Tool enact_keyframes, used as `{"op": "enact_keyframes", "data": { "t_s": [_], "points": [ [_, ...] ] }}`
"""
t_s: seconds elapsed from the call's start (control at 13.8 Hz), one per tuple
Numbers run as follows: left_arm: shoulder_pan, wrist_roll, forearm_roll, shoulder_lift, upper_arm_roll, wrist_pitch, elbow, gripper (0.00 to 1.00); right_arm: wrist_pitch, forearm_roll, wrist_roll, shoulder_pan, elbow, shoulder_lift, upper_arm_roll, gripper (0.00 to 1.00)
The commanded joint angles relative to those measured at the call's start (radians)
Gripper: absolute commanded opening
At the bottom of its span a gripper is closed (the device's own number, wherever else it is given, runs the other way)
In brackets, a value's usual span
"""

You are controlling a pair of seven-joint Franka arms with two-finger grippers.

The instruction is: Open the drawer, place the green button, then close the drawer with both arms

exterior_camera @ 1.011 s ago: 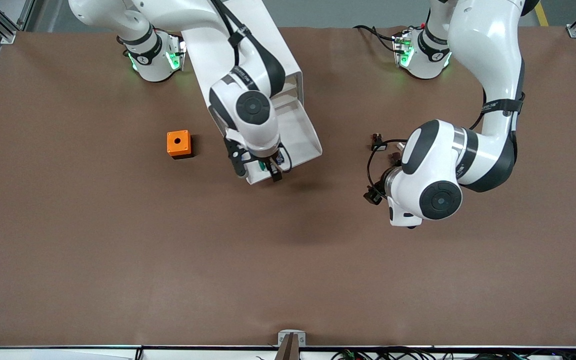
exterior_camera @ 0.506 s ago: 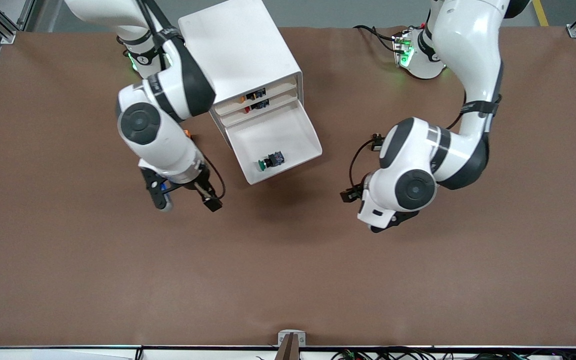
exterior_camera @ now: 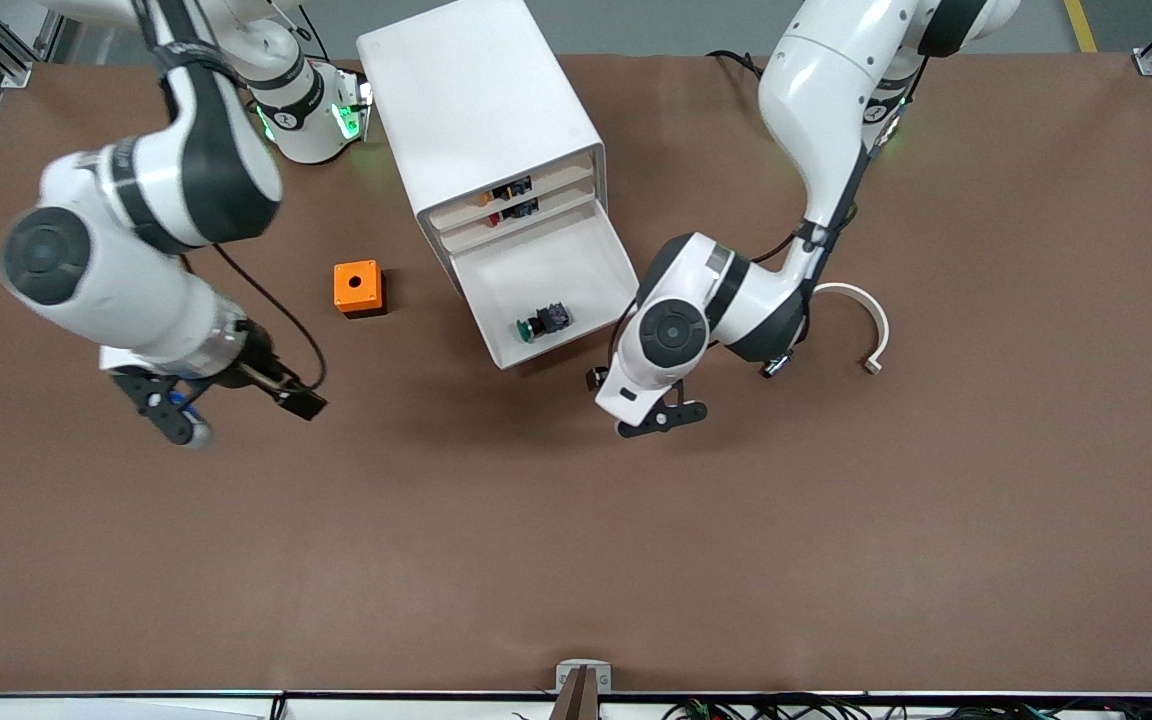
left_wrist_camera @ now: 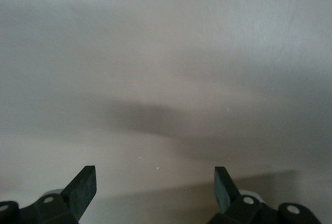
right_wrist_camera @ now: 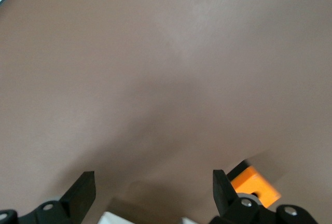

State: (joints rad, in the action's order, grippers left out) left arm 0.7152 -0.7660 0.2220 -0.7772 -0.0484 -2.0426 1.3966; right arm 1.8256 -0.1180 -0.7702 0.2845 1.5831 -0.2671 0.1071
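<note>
The white cabinet (exterior_camera: 476, 100) stands mid-table, and its third drawer (exterior_camera: 556, 265) is pulled out. The green-capped button (exterior_camera: 540, 322) lies on its side in the drawer near the front rim. My right gripper (exterior_camera: 241, 414) is open and empty over the bare table, toward the right arm's end. In the right wrist view its fingers (right_wrist_camera: 83, 190) are spread over brown table. My left gripper (exterior_camera: 638, 400) is open and empty, low beside the drawer's front corner. The left wrist view shows its fingers (left_wrist_camera: 85, 185) spread before a pale blurred surface.
An orange cube with a round hole (exterior_camera: 358, 287) sits between the right gripper and the cabinet; it also shows in the right wrist view (right_wrist_camera: 255, 185). A white curved strip (exterior_camera: 866, 318) lies on the table toward the left arm's end. The two upper drawers (exterior_camera: 508, 200) hold coloured parts.
The right gripper let go of the button in the drawer and swung away toward the right arm's end. The left arm swung in to the drawer's front corner, uncovering the white strip.
</note>
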Motion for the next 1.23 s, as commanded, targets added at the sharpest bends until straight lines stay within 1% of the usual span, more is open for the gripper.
{"op": "enact_keyframes", "data": {
  "t_s": [0.0,0.07,0.22,0.36,0.58,0.65,0.72,0.87,1.01,1.16],
  "points": [
    [0.036,-0.042,-0.004,-0.019,-0.004,-0.034,0.005,1.0,-0.06,0.004,0.22,-0.097,0.017,0.063,-0.02,1.0],
    [0.055,-0.067,-0.003,-0.02,0.002,-0.036,0.005,1.0,-0.071,0.007,0.305,-0.123,0.02,0.083,-0.02,1.0],
    [0.088,-0.119,-0.001,-0.019,0.008,-0.036,0.005,1.0,-0.094,0.044,0.473,-0.171,0.021,0.12,-0.017,1.0],
    [0.105,-0.189,-0.001,-0.016,0.042,-0.03,0.007,1.0,-0.132,0.061,0.586,-0.199,0.021,0.16,-0.015,1.0],
    [0.104,-0.287,0.004,-0.011,0.117,-0.013,0.007,1.0,-0.166,0.087,0.612,-0.199,0.044,0.222,-0.017,1.0],
    [0.104,-0.339,0.028,-0.019,0.149,-0.013,0.007,1.0,-0.164,0.089,0.626,-0.199,0.066,0.238,-0.017,1.0],
    [0.118,-0.375,0.04,-0.019,0.159,-0.013,0.01,1.0,-0.155,0.09,0.659,-0.199,0.083,0.252,-0.017,1.0],
    [0.154,-0.43,0.06,-0.016,0.171,-0.013,0.027,1.0,-0.14,0.096,0.721,-0.217,0.089,0.249,-0.015,1.0],
    [0.173,-0.469,0.068,-0.016,0.191,-0.011,0.03,1.0,-0.14,0.133,0.723,-0.219,0.074,0.246,-0.018,1.0],
    [0.187,-0.483,0.069,-0.017,0.203,-0.013,0.035,1.0,-0.147,0.138,0.721,-0.223,0.034,0.244,-0.017,1.0]
  ]
}}
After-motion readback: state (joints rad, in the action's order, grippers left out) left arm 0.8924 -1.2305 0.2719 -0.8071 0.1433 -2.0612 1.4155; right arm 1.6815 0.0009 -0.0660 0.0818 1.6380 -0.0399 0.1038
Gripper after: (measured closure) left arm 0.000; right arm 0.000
